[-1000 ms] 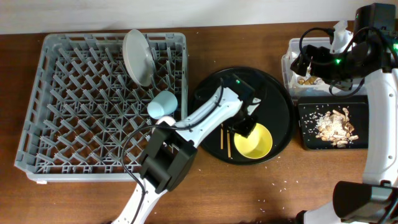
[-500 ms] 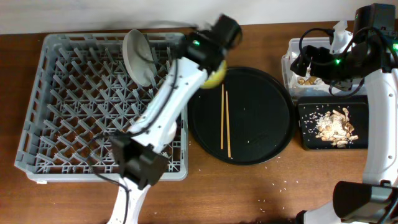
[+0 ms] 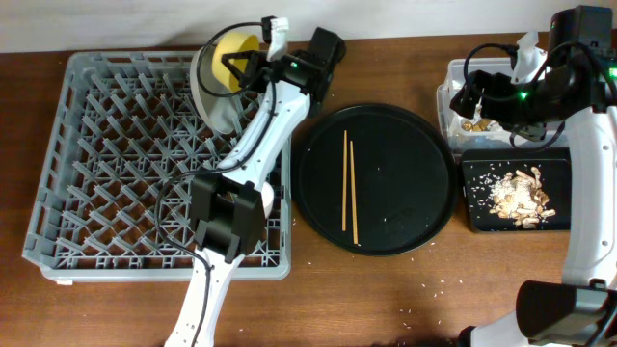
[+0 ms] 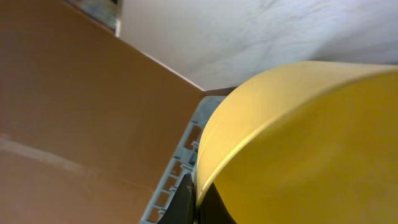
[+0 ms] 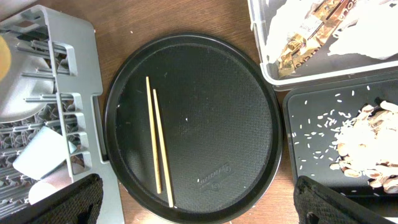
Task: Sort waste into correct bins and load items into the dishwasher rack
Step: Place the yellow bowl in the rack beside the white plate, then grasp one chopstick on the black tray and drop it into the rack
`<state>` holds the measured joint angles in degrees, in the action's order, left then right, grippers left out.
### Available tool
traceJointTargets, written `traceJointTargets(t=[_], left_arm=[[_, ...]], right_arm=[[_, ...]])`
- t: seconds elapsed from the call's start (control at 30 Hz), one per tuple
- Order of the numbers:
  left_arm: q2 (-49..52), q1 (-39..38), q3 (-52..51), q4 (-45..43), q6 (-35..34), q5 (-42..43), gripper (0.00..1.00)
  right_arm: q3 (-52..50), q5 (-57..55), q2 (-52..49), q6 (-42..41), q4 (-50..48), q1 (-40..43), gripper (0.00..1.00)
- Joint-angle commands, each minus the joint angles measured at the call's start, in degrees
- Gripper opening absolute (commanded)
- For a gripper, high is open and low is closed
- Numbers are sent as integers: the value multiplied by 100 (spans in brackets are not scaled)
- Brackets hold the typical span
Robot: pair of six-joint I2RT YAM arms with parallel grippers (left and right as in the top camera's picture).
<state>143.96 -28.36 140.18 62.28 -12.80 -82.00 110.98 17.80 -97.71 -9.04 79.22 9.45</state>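
Observation:
My left gripper (image 3: 247, 66) is shut on the rim of the yellow bowl (image 3: 234, 50) and holds it tilted over the back edge of the grey dishwasher rack (image 3: 87, 145), next to the upright white plate (image 3: 209, 94). In the left wrist view the bowl (image 4: 298, 143) fills most of the right half of the frame, with the jaws (image 4: 196, 200) pinching its rim. The chopsticks (image 3: 348, 188) lie on the round black tray (image 3: 424, 183). My right gripper (image 3: 479, 96) is open and empty (image 5: 199, 205), high by the clear tub (image 3: 445, 101).
The clear tub (image 5: 267, 68) holds napkins (image 5: 367, 37) and a gold wrapper (image 5: 292, 53). The shallow black tray (image 3: 472, 217) holds food scraps (image 3: 516, 193). A light-blue cup (image 5: 40, 152) sits midway along the rack's right side in the right wrist view.
My left arm lifted the yellow bowl off the round tray and carried it left and back to the rack's rear edge by the plate. The right arm has not moved.

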Motion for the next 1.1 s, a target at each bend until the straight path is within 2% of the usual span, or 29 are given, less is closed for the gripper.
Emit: traceJointTargets(t=[0.0, 0.4, 0.43, 0.47, 0.5, 0.6, 0.63, 0.7, 0.77, 0.83, 0.87, 0.93, 1.0, 1.07], left_arm=[[92, -44, 9, 39, 70, 337, 0], [444, -76, -33, 734, 70, 632, 0], [444, -127, -33, 977, 70, 866, 24], [444, -184, -33, 1121, 70, 1091, 41], [442, -254, -31, 1268, 70, 1443, 44], [428, -389, 170, 1582, 68, 2920, 45], [407, -389, 511, 1773, 68, 3480, 44], [378, -389, 1231, 2181, 68, 4085, 45], [376, -389, 2343, 2697, 70, 5005, 54], [376, -391, 3331, 3141, 70, 6194, 61], [378, -391, 3703, 3364, 70, 7071, 62], [398, -415, 3801, 3442, 70, 8550, 61], [520, -520, 3565, 3445, 66, 8725, 61], [691, -680, 3008, 3445, -221, 8717, 59]], right_arm=[[-20, -50, -15, 2, -11, -7, 99], [-20, -52, -15, 2, -11, -7, 98], [-20, -52, -15, 2, -11, -7, 98], [-20, -50, -15, 2, -11, -7, 99], [-20, -52, -15, 2, -11, -7, 98], [-20, -52, -15, 2, -11, -7, 98], [-20, -52, -15, 2, -11, -7, 99], [-20, -52, -15, 2, -11, -7, 98], [-20, -52, -15, 2, -11, -7, 99], [-20, -52, -15, 2, -11, -7, 98], [-20, -52, -15, 2, -11, -7, 99], [-20, -52, -15, 2, -11, -7, 99], [-20, -52, -15, 2, -11, -7, 99], [-20, -52, -15, 2, -11, -7, 98]])
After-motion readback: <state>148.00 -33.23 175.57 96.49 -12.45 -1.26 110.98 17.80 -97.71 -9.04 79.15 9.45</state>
